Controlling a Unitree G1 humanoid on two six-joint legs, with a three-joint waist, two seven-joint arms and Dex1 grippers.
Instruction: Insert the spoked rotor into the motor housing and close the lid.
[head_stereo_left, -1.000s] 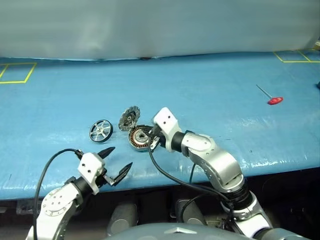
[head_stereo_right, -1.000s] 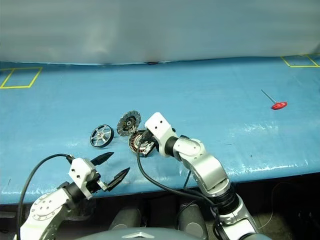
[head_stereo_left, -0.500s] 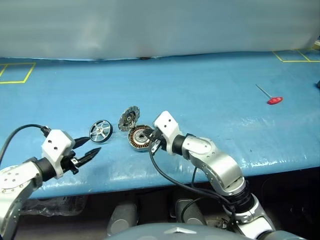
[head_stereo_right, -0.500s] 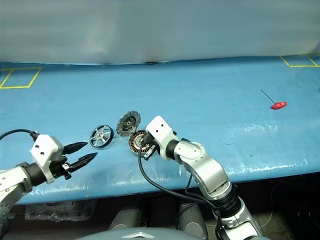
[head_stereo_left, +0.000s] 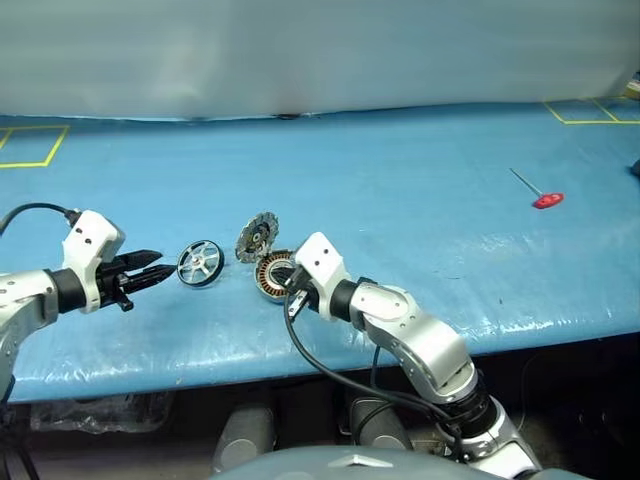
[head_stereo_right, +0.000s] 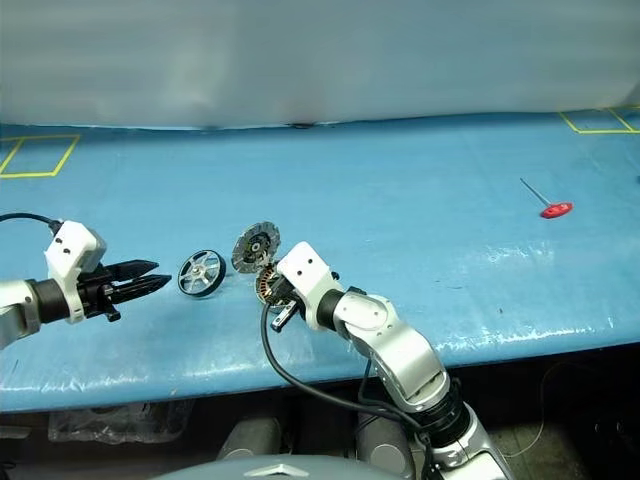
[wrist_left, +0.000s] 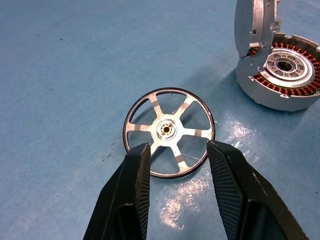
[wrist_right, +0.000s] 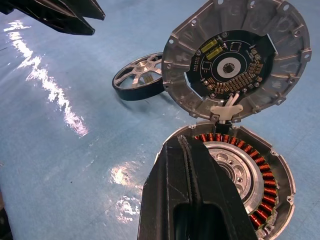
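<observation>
The spoked rotor (wrist_left: 169, 131) lies tilted on the blue tabletop (head_stereo_left: 420, 190), just beside the motor housing (wrist_right: 239, 180), whose copper windings face up and whose lid (wrist_right: 235, 59) stands swung open on its hinge at the far edge. Over the last second the left end effector (head_stereo_left: 160, 270) has swung out from the near tabletop edge to the rotor's left side and narrowed from wide open to a partial gap; its two black fingers (wrist_left: 135, 185) now point at the rotor, one on each side of the near rim, though whether they touch it yet is hard to judge. Nothing is gripped, so the pick-up looks about to begin. The right end effector (wrist_right: 187, 165) is closed with its tips over the middle of the open housing. A red-handled tool (head_stereo_left: 548, 200) lies well apart, far right.
</observation>
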